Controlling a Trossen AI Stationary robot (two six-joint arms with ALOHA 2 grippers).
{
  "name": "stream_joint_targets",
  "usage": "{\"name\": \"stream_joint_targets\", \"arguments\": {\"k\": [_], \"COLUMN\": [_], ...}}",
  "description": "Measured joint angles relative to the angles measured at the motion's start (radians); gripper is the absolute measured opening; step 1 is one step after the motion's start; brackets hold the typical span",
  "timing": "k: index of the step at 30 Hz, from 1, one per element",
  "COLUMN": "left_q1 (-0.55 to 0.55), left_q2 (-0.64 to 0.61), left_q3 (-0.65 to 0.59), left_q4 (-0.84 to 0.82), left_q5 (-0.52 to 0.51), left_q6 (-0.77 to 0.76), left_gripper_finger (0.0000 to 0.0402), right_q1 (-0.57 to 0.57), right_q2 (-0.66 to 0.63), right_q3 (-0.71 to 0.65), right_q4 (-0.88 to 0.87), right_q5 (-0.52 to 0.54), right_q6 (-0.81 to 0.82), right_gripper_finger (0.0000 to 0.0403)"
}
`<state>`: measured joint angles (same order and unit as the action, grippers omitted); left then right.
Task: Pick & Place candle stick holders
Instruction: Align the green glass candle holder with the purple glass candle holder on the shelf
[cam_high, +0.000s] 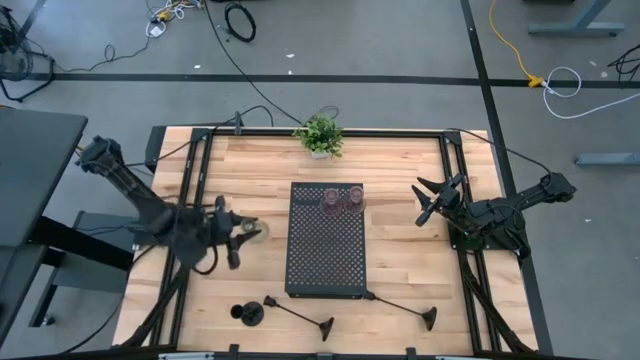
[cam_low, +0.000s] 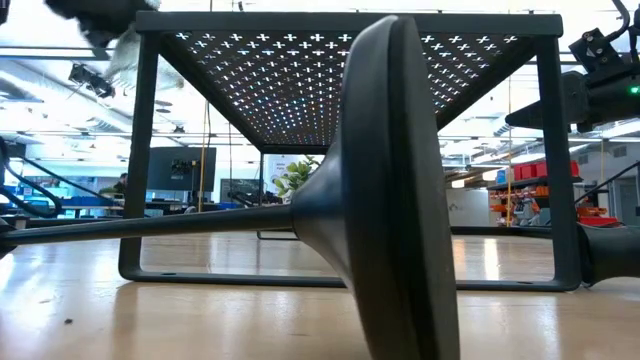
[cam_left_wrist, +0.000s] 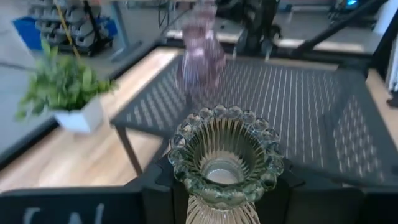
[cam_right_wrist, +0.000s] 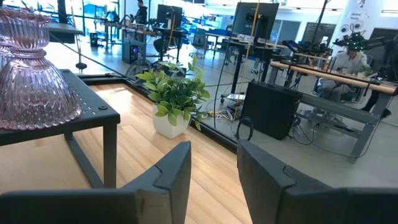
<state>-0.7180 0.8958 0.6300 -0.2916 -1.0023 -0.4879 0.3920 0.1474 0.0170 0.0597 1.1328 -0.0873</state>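
Observation:
My left gripper (cam_high: 238, 232) is left of the black perforated tray (cam_high: 326, 262) and shut on the olive-green glass cup (cam_left_wrist: 225, 155). Two pinkish glass cups (cam_high: 341, 199) stand on the tray's far end; one shows in the right wrist view (cam_right_wrist: 31, 81). Three black holders lie near the table's front edge: a short one (cam_high: 248, 313) and two long-stemmed ones (cam_high: 300, 316) (cam_high: 405, 309). One round base (cam_low: 390, 180) fills the low view. My right gripper (cam_high: 430, 200) is open and empty, right of the tray's far end. My left gripper pinches the green cup between its two fingers, just under the beaded rim (cam_left_wrist: 186, 186), one finger (cam_left_wrist: 152, 183) on each side. The fingers come level from the table's left. The cup stands upright, mouth up, lifted clear of the table.
A small potted plant (cam_high: 319, 135) stands at the table's far edge behind the tray. The tray stands on legs (cam_low: 140, 170) above the wood. Black frame rails (cam_high: 455, 190) run along the table's sides. Bare wood lies on both sides of the tray.

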Motion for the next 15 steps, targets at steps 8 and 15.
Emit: {"name": "stream_joint_targets", "arguments": {"k": [8,15], "left_q1": [0.297,0.510], "left_q2": [-0.011,0.047], "left_q3": [0.000,0.002], "left_q4": [0.195,0.347], "left_q5": [0.301,0.564], "left_q6": [0.247,0.310], "left_gripper_finger": [0.0130,0.0130], "right_q1": [0.000,0.000], "right_q2": [0.000,0.000], "right_q3": [0.000,0.000], "right_q4": [0.000,0.000], "right_q5": [0.000,0.000], "right_q6": [0.000,0.000], "right_gripper_finger": [0.0130,0.0130]}}
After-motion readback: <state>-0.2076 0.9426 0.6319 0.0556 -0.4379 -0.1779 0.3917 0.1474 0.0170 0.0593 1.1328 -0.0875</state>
